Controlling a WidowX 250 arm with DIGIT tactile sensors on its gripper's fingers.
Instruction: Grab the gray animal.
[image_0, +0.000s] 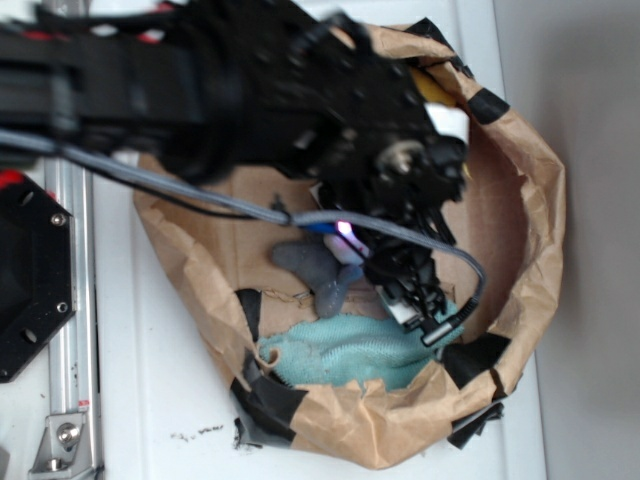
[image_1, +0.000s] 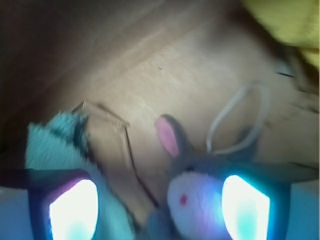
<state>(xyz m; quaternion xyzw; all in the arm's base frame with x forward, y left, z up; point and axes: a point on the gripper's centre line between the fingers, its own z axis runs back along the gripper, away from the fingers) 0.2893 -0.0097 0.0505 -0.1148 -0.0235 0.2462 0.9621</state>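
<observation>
Now you are looking at the black WidowX gripper (image_0: 425, 305) lowered inside a crumpled brown paper bin patched with black tape (image_0: 520, 190), which sits on a white table (image_0: 150, 370). From the exterior view, the small gray plush animal (image_0: 318, 268) lies on the bin's cardboard floor, just left of the gripper and partly hidden under the arm and its gray cable (image_0: 200, 195). A teal terry cloth (image_0: 345, 350) is bunched against the bin's near wall, just below the toy and touching the gripper's lower end.

Your wrist view shows the 2 fingers (image_1: 75, 207) spread apart, their pads glowing bluish white at the bottom corners. The gray animal's cream face with 1 red nose (image_1: 187, 197) sits between them, right beside the right-hand pad; whether it touches that pad cannot be told. 1 pink-lined ear (image_1: 167, 135) points up, and a thin white loop (image_1: 240, 120) lies on the floor above the head. The teal cloth lies by the left-hand pad. A yellow cloth (image_1: 285, 20) fills the upper right corner, well apart from the toy.
</observation>
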